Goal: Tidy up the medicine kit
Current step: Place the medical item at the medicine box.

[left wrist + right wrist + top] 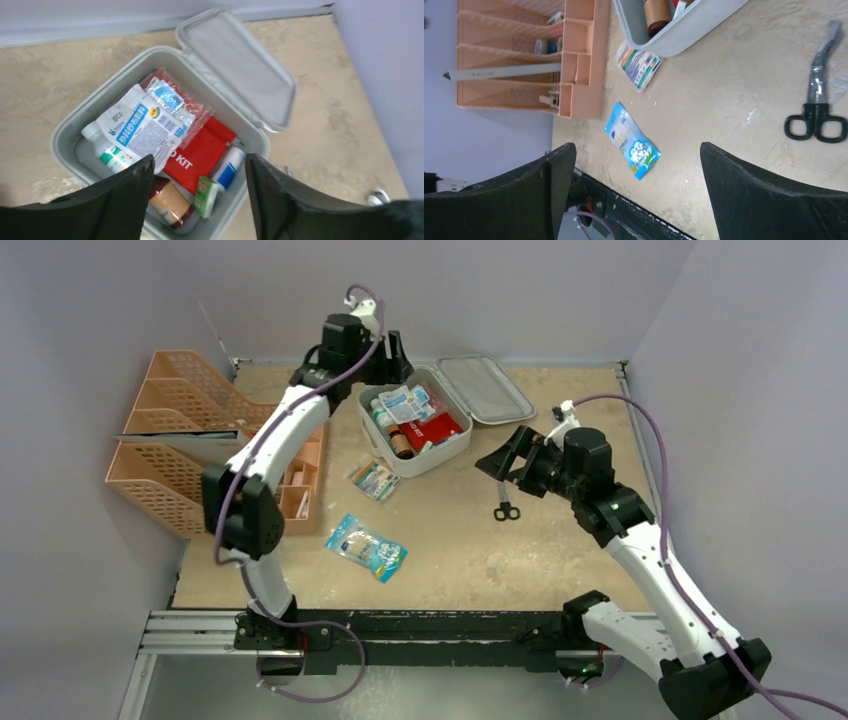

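Black scissors (506, 502), blue packet (366, 547) outside medicine kit (443, 453).

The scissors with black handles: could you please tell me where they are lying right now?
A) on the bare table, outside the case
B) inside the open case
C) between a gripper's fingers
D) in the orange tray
A: the scissors lie flat on the table, to the right of the open case in the top view, and nothing grips them.
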